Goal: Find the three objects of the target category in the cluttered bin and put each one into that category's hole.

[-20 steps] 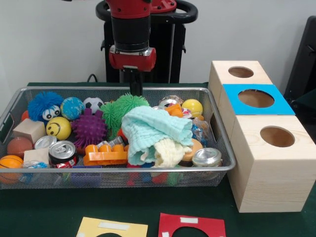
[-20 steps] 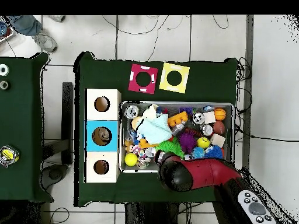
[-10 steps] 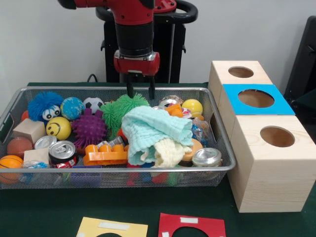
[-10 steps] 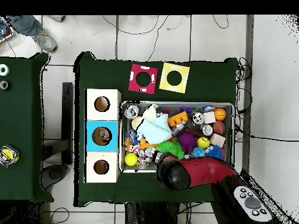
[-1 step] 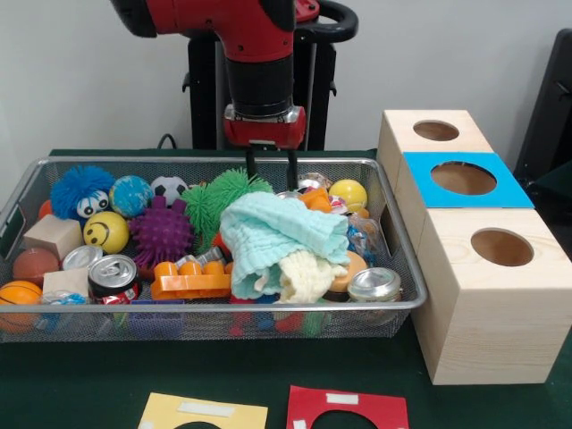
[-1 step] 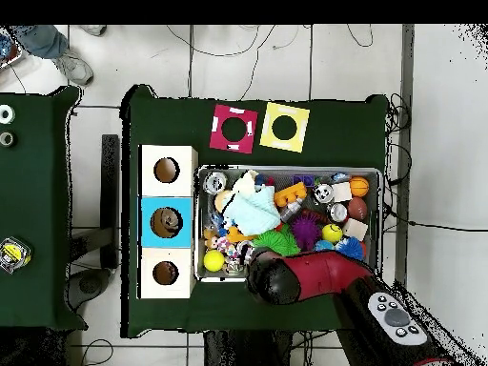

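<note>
**Gripper poised over the far rim of the cluttered bin**

Front view. The gripper (image 5: 272,166) hangs in the upper centre of the frame, its two thin fingers parted and pointing straight down, with nothing between them. It stands above the back edge of the wire bin (image 5: 407,295), over the gap between the green spiky ball (image 5: 217,195) and a can (image 5: 309,182) near the yellow ball (image 5: 349,194). The vertical pose probably suits a straight descent into the clutter. A pale green cloth (image 5: 281,231) lies heaped in the middle and likely hides items beneath it. At the right stand three wooden boxes; the middle one carries a blue card (image 5: 463,180) around its hole, which appears to mark the target hole. Which category that stands for cannot be told.

Overhead view. The red arm (image 6: 319,278) enters from the lower right and covers the bin's lower edge, hiding the gripper itself. The boxes sit in a column left of the bin, touching it. The blue-topped box (image 6: 167,222) shows something dark inside its hole.
</note>
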Controlling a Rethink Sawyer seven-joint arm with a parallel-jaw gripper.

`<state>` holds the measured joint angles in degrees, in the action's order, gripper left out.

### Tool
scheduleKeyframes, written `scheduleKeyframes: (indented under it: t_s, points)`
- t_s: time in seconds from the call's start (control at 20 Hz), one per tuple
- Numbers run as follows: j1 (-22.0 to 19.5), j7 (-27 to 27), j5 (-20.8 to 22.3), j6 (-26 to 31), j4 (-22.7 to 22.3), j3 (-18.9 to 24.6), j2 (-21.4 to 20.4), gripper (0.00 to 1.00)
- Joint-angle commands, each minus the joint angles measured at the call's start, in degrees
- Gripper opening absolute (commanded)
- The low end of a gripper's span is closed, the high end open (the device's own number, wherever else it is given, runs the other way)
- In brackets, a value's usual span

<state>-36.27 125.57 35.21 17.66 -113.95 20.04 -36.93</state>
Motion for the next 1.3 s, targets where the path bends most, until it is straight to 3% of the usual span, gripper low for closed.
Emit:
scheduleKeyframes:
  t_s: [0.05,0.45,0.8,1.05,1.3]
  points:
    - [1.0,0.2,-1.9,0.6,7.4,3.4,3.2,1.0]
    - [1.6,-0.1,-0.7,-0.9,10.3,2.5,5.1,1.0]
    - [-3.8,-8.0,-4.2,9.1,10.8,8.2,1.6,1.0]
    - [-3.5,-6.8,-5.5,12.0,12.4,8.0,0.6,1.0]
    - [-2.1,-3.3,-4.2,10.4,14.8,5.7,2.1,1.0]
